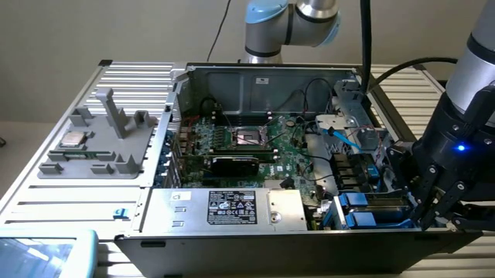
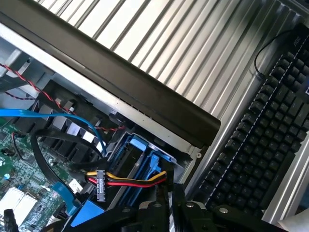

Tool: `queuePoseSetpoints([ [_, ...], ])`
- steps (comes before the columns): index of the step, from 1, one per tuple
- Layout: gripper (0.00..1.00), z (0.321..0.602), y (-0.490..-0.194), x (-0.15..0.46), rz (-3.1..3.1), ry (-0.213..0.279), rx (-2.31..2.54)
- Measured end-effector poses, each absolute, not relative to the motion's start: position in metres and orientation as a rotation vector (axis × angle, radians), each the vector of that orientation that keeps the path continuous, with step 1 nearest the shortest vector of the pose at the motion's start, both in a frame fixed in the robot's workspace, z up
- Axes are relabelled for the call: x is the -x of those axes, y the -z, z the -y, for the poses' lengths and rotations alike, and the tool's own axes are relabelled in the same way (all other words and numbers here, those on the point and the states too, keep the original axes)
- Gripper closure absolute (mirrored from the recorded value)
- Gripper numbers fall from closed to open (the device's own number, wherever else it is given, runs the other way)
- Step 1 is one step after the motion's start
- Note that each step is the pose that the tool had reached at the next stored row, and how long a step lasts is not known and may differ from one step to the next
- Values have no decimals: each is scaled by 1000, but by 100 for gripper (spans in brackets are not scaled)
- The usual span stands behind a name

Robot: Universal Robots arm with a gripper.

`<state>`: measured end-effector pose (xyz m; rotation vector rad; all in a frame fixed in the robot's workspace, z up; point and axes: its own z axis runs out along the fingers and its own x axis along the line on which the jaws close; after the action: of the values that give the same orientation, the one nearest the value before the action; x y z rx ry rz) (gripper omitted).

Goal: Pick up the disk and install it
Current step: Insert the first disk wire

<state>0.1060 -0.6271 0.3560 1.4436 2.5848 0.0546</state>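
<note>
The pincer (image 1: 433,217) is narrow, jaws almost together, with nothing visible between them. It hangs over the near corner of the case (image 1: 263,75), at the drive bays.

The disk (image 2: 145,162) sits in a bay just ahead of the pincer's tips (image 2: 170,200). Its blue bracket is what shows; the grey face and label are hidden inside the bay. Whether it is fully seated I cannot tell. A second blue carrier (image 1: 354,200) sits in the bay close beside it.

Judging by its make, the disk is stiff, dense and fairly heavy for its bulk, with smooth metal faces that could slip. The plastic bracket is the weaker part and may flex or crack if squeezed hard. The long metal edges look the safest hold, well away from the connector end, and it should not be knocked.

A yellow, red and black power lead (image 2: 130,181) lies close beside the tips, and a blue cable (image 2: 58,116) runs further off. Both could snag.

The arm comes in from beyond the case wall, wrist tipped steeply down. A keyboard (image 2: 260,145) lies on the desk (image 2: 183,43) outside that wall.
</note>
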Motion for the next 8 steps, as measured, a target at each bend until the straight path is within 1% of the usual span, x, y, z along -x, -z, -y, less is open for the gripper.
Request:
queuePoseSetpoints([
  [2,84,627,-356,-106,-2580,-42,-1443],
  [6,84,627,-356,-106,-2566,1,-1436],
  [8,84,627,-356,-106,-2565,4,-1435],
])
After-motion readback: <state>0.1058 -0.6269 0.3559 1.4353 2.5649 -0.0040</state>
